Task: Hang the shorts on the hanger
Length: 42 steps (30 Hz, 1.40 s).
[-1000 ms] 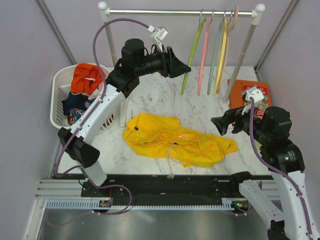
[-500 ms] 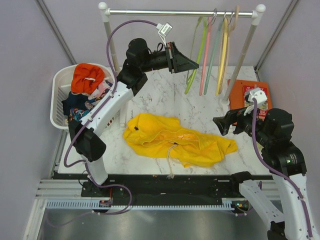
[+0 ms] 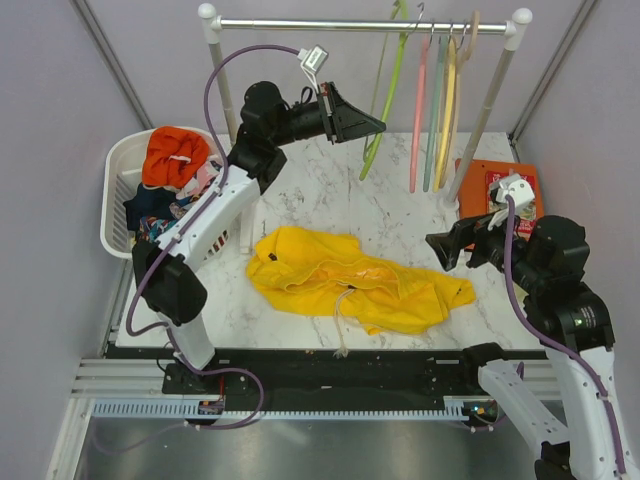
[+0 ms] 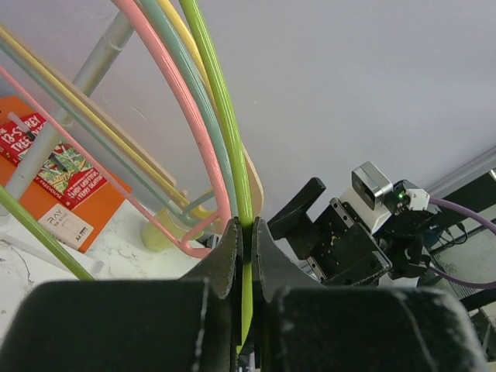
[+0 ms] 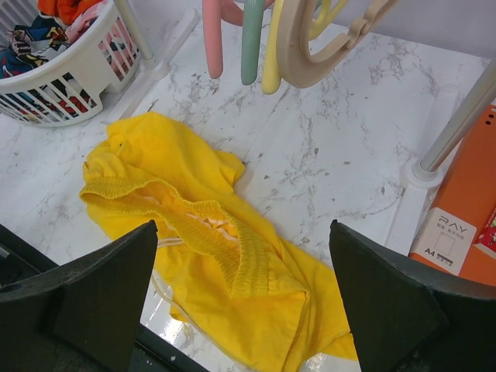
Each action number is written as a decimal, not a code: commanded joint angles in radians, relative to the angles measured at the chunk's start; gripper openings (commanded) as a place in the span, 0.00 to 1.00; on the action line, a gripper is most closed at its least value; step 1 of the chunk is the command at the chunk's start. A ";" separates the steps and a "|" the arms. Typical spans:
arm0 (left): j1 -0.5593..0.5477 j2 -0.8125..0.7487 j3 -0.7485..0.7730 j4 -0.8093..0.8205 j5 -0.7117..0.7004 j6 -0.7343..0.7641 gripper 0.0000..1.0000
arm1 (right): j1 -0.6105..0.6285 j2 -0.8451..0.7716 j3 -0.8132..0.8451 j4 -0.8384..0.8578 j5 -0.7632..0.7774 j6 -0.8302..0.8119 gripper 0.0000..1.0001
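Bright yellow shorts (image 5: 232,256) are lying crumpled on the white marble desk (image 5: 325,155), their gathered elastic waistband (image 5: 246,267) facing up. The right tool (image 5: 240,232) is hovering above them, its two dark fingers (image 5: 85,302) standing wide apart at the lower corners of the view and touching nothing. A white laundry basket (image 5: 70,77) is sitting at the upper left, holding multicoloured clothes. Along the top edge, the lower ends of a pink hanger (image 5: 213,31), a mint hanger (image 5: 252,39), a yellow hanger (image 5: 273,54) and a beige hanger (image 5: 293,46) are hanging close together. At the right, a grey rack post (image 5: 457,124) is rising from its white foot, just beside an orange box (image 5: 465,225).
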 commanded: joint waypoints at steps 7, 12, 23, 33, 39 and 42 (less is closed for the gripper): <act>0.016 -0.282 -0.285 0.096 -0.027 -0.046 0.02 | -0.001 0.060 0.093 0.087 -0.044 0.049 0.98; 0.018 -0.509 -0.524 0.037 -0.103 0.077 0.02 | -0.001 0.140 0.195 0.155 -0.116 0.194 0.95; 0.012 -0.942 -0.813 -0.318 -0.418 0.528 0.02 | 0.005 0.375 0.404 0.485 -0.283 0.700 0.91; 0.010 -1.054 -0.853 -0.352 -0.512 0.557 0.02 | 0.399 0.547 0.422 0.683 -0.067 0.643 0.91; 0.013 -1.055 -0.858 -0.339 -0.513 0.569 0.02 | 0.596 0.708 0.510 0.643 0.132 0.546 0.87; 0.015 -1.068 -0.858 -0.339 -0.512 0.585 0.02 | 0.628 0.760 0.521 0.629 0.206 0.563 0.85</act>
